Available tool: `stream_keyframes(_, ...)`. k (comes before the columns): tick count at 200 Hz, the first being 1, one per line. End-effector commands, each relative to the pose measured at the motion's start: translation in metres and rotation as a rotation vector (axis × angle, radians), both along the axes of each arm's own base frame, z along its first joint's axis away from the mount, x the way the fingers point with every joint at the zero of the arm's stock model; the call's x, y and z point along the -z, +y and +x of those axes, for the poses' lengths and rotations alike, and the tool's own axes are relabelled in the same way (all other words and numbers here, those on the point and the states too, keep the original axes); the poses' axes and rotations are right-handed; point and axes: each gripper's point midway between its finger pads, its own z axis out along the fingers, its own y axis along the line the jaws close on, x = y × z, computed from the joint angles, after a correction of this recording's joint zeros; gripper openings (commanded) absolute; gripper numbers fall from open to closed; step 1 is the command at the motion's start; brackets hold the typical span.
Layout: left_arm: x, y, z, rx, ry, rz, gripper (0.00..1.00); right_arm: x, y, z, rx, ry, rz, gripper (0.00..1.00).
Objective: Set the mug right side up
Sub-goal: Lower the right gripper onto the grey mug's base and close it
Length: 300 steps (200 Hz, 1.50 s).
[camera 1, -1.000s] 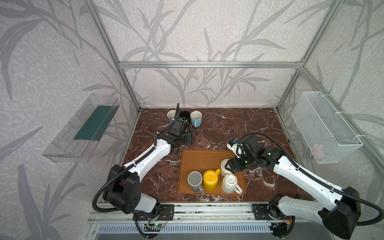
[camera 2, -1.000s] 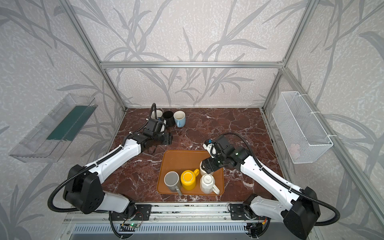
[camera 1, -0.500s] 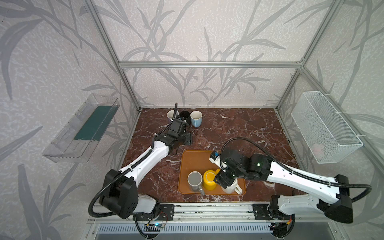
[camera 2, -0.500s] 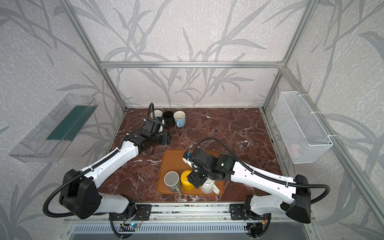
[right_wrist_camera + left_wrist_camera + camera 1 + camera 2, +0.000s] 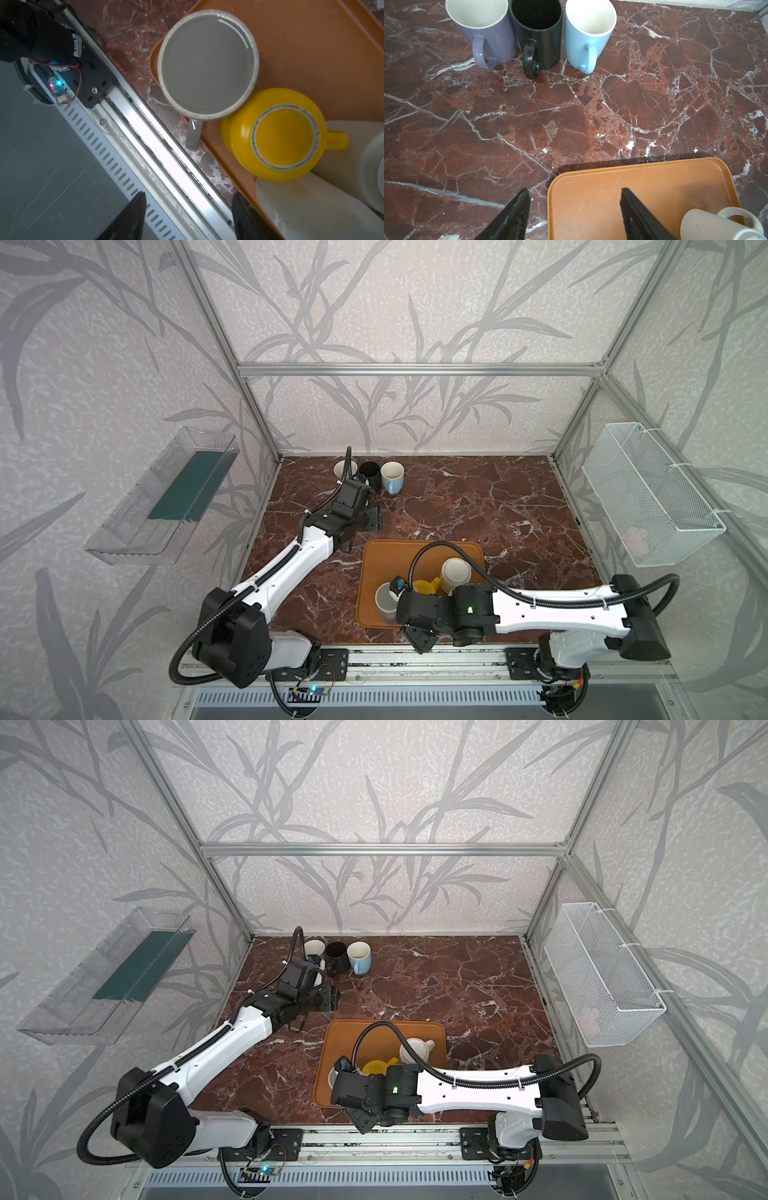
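tabletop (image 5: pixel 633 104): polished marble-look; tray (image 5: pixel 654 182): matt plastic; yellow mug (image 5: pixel 282 135): glossy glaze; rail (image 5: pixel 145 133): bare metal

R arm (image 5: pixel 552 610) swung from tray's (image 5: pixel 419 556) right side to the front; now lies along the front edge. R gripper (image 5: pixel 189 196), 1 s ago over cream mug (image 5: pixel 455 574), passed yellow mug (image 5: pixel 424 585) and grey mug (image 5: pixel 384 601); now off the tray, over front rail (image 5: pixel 158 158). Jaws narrower than before, nothing betw. them. Cream mug now uncovered in both top views; 2nd cream mug (image 5: pixel 307 203) now hidden there under the arm. L arm (image 5: pixel 299 560): shoulder end shifted slightly left.
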Motion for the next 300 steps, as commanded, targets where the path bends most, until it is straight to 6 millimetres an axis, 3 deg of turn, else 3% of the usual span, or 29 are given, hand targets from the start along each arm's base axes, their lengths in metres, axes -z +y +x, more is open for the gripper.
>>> stream_keyframes(1, -0.006, 0.006, -0.006, -0.016, -0.011, 0.013, 0.71, -0.004, 0.010, 0.005, 0.073, -0.019, 0.022, 0.65)
stream_keyframes(63, -0.018, 0.017, -0.014, -0.023, -0.029, 0.049, 0.71, 0.021, 0.031, 0.008, 0.068, -0.001, -0.013, 0.56)
stream_keyframes(116, -0.022, 0.024, -0.018, -0.036, -0.038, 0.065, 0.71, 0.032, 0.032, 0.019, 0.084, 0.001, -0.057, 0.46)
stream_keyframes(122, -0.021, 0.024, -0.018, -0.038, -0.037, 0.067, 0.71, 0.043, 0.032, 0.021, 0.087, 0.001, -0.086, 0.45)
stream_keyframes(148, -0.020, 0.028, -0.019, -0.047, -0.031, 0.085, 0.71, 0.049, 0.031, 0.029, 0.099, 0.003, -0.103, 0.43)
stream_keyframes(171, -0.019, 0.030, -0.020, -0.049, -0.030, 0.091, 0.71, 0.053, 0.033, 0.034, 0.100, 0.006, -0.105, 0.40)
stream_keyframes(203, -0.019, 0.031, -0.021, -0.051, -0.031, 0.096, 0.71, 0.056, 0.037, 0.046, 0.106, 0.009, -0.098, 0.29)
stream_keyframes(300, -0.017, 0.037, -0.025, -0.063, -0.030, 0.116, 0.71, 0.057, 0.054, 0.079, 0.090, -0.006, -0.101, 0.28)
